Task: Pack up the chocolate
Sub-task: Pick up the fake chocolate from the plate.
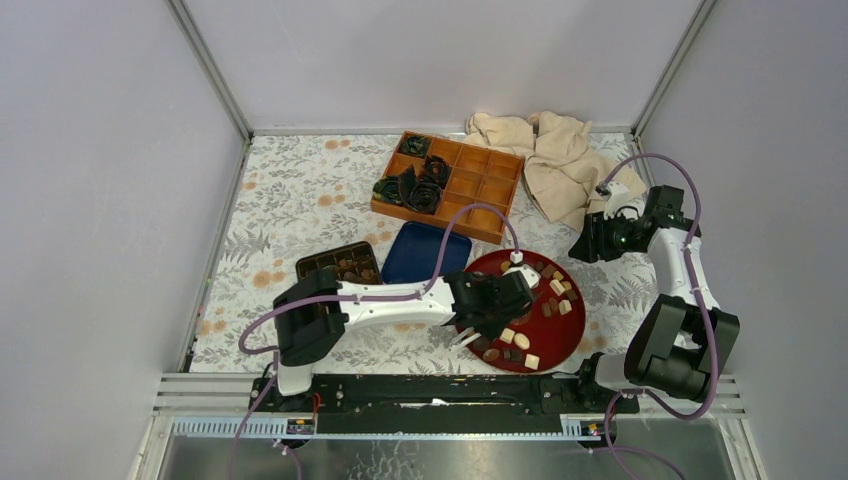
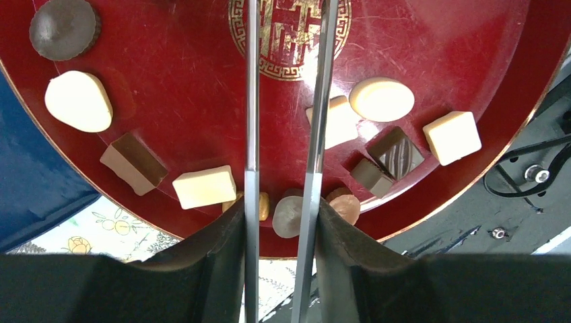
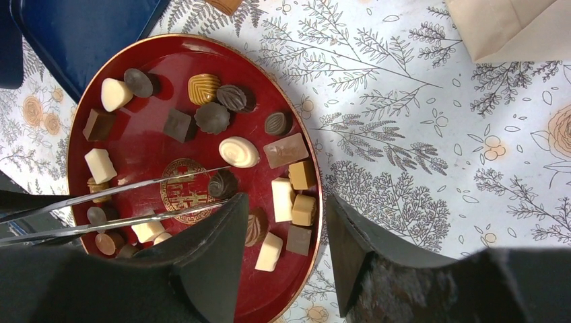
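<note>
Our left gripper [image 2: 281, 225] is closed on the tweezers [image 2: 252, 101], their blades apart above the red plate [image 3: 168, 60]. The chocolate [image 3: 239, 151] lies mostly near the plate's rim. Our right gripper [image 3: 286, 202] hangs open and empty over that rim, with free floral cloth [image 3: 417, 168] beside it.

Top cam high over table [image 1: 290, 190]; both wrist cams close above red plate [image 3: 168, 57].

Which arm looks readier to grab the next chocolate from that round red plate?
Left. The left arm's fingers hold long metal tweezers reaching over the chocolates on the round red plate; the right arm's fingers hang open, empty beside it.
</note>
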Robot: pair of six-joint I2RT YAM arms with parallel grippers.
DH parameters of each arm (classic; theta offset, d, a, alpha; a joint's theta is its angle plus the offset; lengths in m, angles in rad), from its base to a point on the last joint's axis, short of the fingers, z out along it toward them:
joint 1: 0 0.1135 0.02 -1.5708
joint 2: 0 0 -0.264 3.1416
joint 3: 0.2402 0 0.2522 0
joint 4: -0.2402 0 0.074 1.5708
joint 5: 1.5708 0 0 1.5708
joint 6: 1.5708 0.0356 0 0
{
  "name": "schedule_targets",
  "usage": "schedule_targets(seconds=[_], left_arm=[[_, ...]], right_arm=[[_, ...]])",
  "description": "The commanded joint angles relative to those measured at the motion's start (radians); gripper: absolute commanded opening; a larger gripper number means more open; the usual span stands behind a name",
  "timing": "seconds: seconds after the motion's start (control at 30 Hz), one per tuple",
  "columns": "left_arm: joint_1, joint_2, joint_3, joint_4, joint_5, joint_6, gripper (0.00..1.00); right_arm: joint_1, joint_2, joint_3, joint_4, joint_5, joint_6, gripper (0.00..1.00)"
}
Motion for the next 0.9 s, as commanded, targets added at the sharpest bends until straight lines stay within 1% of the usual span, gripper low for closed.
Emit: schedule_targets(seconds=[0.0, 0.1, 0.2, 0.3, 0.53, 0.73, 0.87], left_arm=[[0.007, -0.007, 0.041, -0.011, -0.011, 0.011, 0.4], [0.007, -0.021, 0.034, -0.016, 0.001, 0.007, 0.29], [0.007, -0.049, 0.021, -0.018, 0.008, -0.002, 0.16], [0.007, -0.088, -0.001, -0.015, 0.004, -0.015, 0.09], [0.02, -0.202, -0.07, 0.037, 0.006, -0.044, 0.02], [0.035, -0.281, -0.14, 0.048, 0.012, -0.069, 0.01], [0.052, -0.368, -0.198, 0.032, 0.001, -0.096, 0.0]], right_arm=[[-0.01, -0.035, 0.004, -0.022, -0.05, -0.019, 0.54], [-0.012, -0.034, 0.004, -0.023, -0.053, -0.02, 0.54], [-0.015, -0.035, 0.005, -0.024, -0.055, -0.019, 0.54], [-0.017, -0.038, 0.005, -0.025, -0.058, -0.02, 0.53], [-0.022, -0.038, 0.005, -0.028, -0.065, -0.02, 0.53], [-0.025, -0.038, 0.005, -0.03, -0.068, -0.019, 0.54], [-0.025, -0.037, 0.005, -0.031, -0.069, -0.02, 0.54]])
